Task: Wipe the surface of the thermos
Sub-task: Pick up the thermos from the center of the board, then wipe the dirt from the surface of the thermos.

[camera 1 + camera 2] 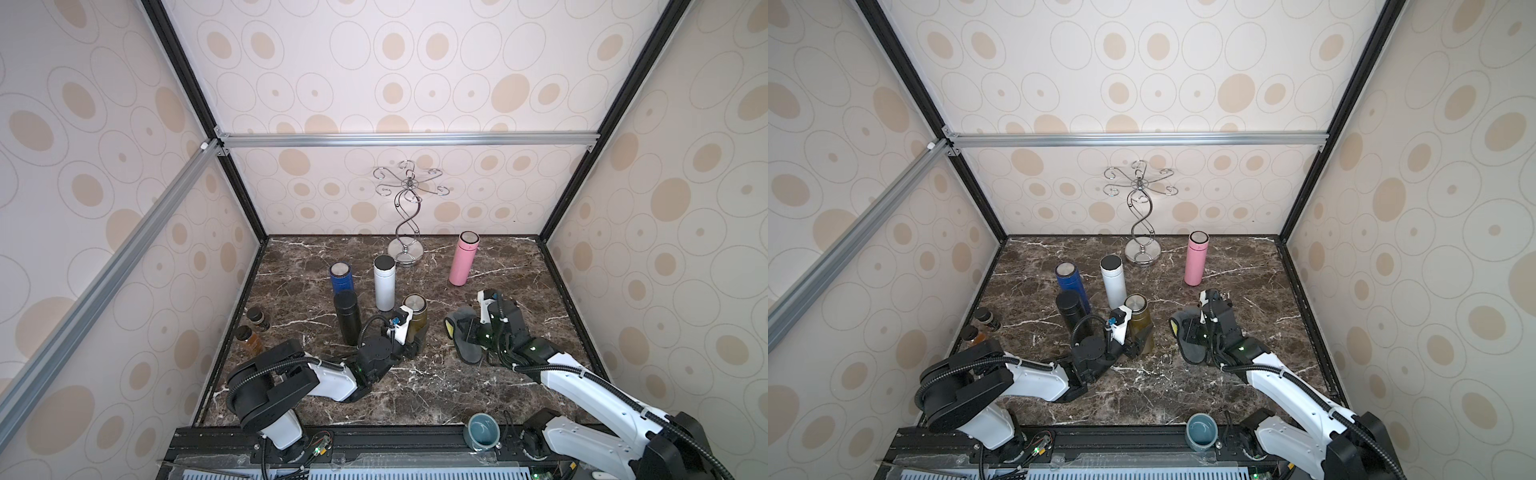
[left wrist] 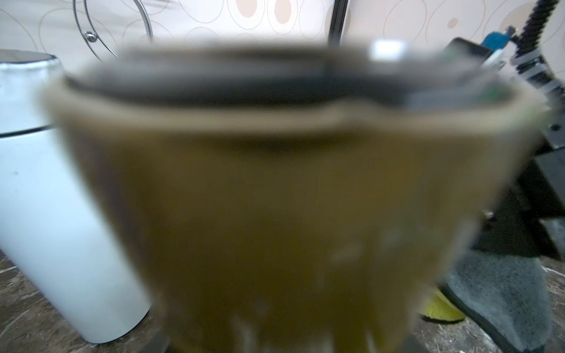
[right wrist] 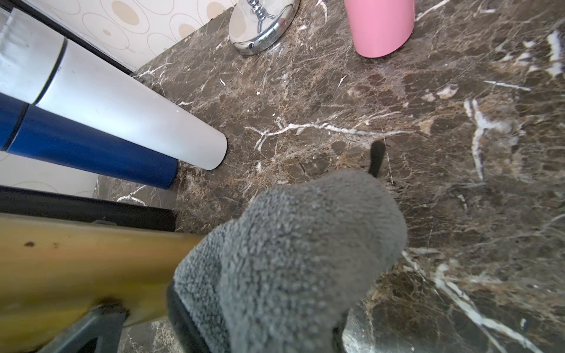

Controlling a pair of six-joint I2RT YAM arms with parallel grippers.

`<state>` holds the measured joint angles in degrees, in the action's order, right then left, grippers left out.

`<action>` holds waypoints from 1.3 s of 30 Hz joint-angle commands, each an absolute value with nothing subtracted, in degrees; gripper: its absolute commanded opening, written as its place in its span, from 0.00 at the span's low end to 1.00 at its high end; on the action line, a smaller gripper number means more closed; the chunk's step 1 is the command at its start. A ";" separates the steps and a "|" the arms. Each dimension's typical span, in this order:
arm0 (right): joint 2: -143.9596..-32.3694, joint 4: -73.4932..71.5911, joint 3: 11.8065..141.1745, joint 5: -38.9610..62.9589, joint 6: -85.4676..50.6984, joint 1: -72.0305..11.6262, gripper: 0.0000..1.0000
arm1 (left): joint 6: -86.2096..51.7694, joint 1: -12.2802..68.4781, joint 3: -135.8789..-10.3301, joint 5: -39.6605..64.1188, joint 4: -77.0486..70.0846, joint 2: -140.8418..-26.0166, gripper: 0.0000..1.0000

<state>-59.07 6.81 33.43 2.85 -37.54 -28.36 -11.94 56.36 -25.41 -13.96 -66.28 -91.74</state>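
Olive-gold metal thermos [image 1: 415, 322]: upright, its lower body sits between the jaws of my left gripper [image 1: 417, 345]. I cannot tell whether its base is on the brown marble tabletop [image 1: 415, 386] or just off it.
Left gripper: clenched on the olive-gold metal thermos. The left wrist view is filled by the blurred body [image 2: 275, 198], and a black finger [image 3: 91, 330] presses its side.
Right gripper [image 1: 464, 334]: clamped on the grey microfibre cloth [image 1: 469, 353], which is bunched over the fingers and hides them. A yellow patch shows at the edge of the cloth.
Gap: both top views show the cloth just beside the thermos, on the side facing my right gripper, with a strip of marble between them. I read no contact.
Done: as I judge it, both holds are made, with the thermos steadied and the cloth in hand.
Left to do: all of the wiping. The cloth must go across to the body and rub over it, and dark specks [image 3: 29, 244] show on the side.
Neighbours: the white cylindrical thermos [image 1: 384, 286] stands just beyond my left gripper and the black cylindrical thermos [image 1: 347, 318] is close beside it. The pink cylindrical thermos [image 1: 464, 259] stands well beyond my right gripper.
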 commanded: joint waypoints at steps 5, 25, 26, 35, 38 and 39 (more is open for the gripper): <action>-61.53 -3.24 31.48 13.86 -40.07 -25.04 0.00 | -9.27 56.52 -24.55 -11.86 -68.41 -89.18 0.63; -75.21 -13.58 35.68 32.01 -44.07 -23.55 0.00 | -11.28 56.51 -20.46 -9.72 -75.32 -91.46 0.63; -76.14 -15.42 35.20 33.38 -45.33 -23.55 0.00 | -11.46 56.50 -20.39 -9.60 -75.40 -91.58 0.63; -83.21 -28.73 28.75 36.94 -53.36 -25.52 0.00 | -12.56 56.43 -20.06 -9.18 -75.85 -92.64 0.62; -83.17 -23.62 29.39 34.35 -51.09 -27.58 0.00 | -12.51 56.42 -20.28 -9.14 -75.44 -92.98 0.61; -82.94 -20.65 30.06 33.04 -49.88 -28.30 0.00 | -12.45 56.43 -20.43 -9.27 -75.25 -93.08 0.61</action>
<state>-83.35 -23.40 28.95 34.61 -50.50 -26.46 -11.77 56.36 -19.81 -9.85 -72.49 -92.42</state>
